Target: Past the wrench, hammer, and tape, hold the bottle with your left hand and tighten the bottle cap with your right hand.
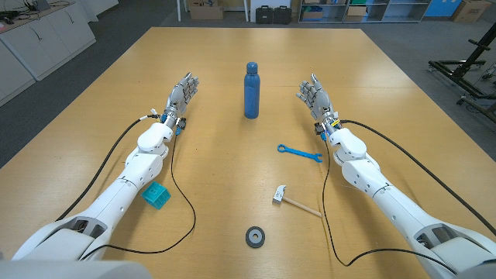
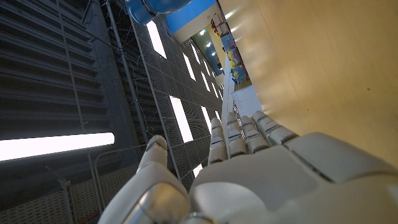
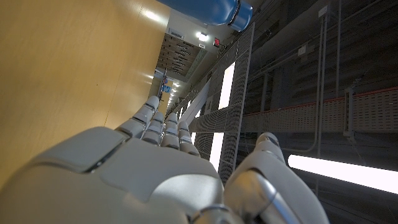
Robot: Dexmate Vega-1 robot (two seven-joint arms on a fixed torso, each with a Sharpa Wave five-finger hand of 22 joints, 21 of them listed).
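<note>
The blue bottle (image 1: 252, 91) stands upright on the bench (image 1: 101, 101), between the left hand (image 1: 180, 96) and right hand (image 1: 316, 98), apart from both. Both hands hold nothing, fingers extended. Nearer the robot lie the blue wrench (image 1: 299, 153), hammer (image 1: 294, 201) and tape (image 1: 255, 236).

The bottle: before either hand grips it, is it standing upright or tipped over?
Upright: the blue bottle stands on its base on the table, cap on top, between both open hands, untouched.
</note>
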